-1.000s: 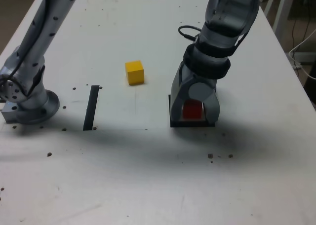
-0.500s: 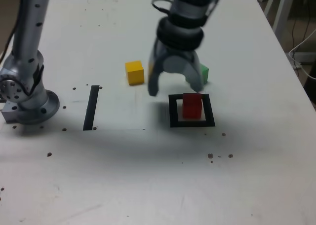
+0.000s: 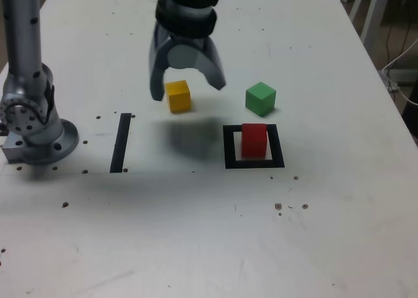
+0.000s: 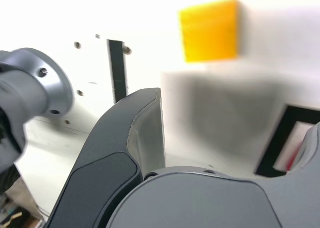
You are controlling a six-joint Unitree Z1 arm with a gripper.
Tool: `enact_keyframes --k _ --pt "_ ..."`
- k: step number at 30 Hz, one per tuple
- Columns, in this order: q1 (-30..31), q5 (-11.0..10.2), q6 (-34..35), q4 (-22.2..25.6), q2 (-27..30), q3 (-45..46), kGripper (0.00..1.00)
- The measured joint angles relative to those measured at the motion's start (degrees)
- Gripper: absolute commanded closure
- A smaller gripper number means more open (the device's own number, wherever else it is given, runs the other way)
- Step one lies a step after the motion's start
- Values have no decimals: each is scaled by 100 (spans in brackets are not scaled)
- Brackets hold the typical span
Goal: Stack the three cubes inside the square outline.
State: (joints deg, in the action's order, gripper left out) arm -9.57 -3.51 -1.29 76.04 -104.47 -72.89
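The red cube stands alone inside the black square outline, right of centre in the exterior view. The green cube sits on the table just behind the outline. The yellow cube rests further to the exterior view's left. My gripper hangs open and empty above the table, its two fingers straddling the air over the yellow cube. In the wrist view the yellow cube lies ahead of one dark finger, and a corner of the outline shows with a sliver of red.
The arm's round grey base is bolted at the exterior view's left, with a straight black strip beside it. Small dark specks dot the white table. Cables and a stand lie beyond the table's right edge.
My gripper let go of the red cube in the outline, opened wide, rose and swung to the exterior view's left until it hung over the yellow cube. The green cube came into sight.
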Motion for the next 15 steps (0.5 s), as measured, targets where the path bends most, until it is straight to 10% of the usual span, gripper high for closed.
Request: enact_keyframes --k 15 --pt "-931 26 -629 -551 -200 463 2"
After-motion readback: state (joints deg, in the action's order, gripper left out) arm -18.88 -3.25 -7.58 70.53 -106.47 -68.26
